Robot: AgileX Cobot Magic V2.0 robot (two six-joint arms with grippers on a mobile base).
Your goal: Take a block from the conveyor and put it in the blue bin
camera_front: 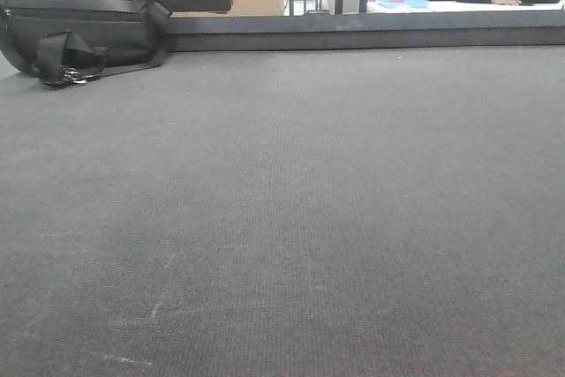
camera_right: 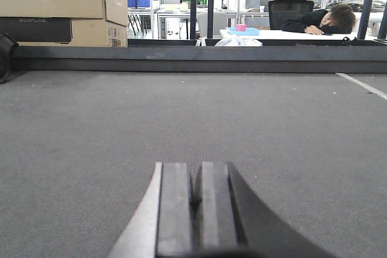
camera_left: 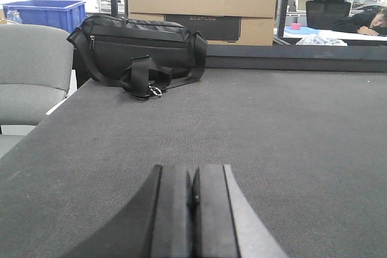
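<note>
The conveyor is a wide dark grey woven belt with pale scuffs and fills the front view up to its dark edge rail. No block shows on it in any view. A blue bin stands off the belt at the far left of the left wrist view, behind a chair. My left gripper hovers low over the conveyor, shut with nothing between its pads. My right gripper is also shut and empty, low over the conveyor.
A black shoulder bag lies on the belt's far left by the rail. Cardboard boxes stand behind the rail. A grey chair sits beside the belt's left edge. A person leans on a far table.
</note>
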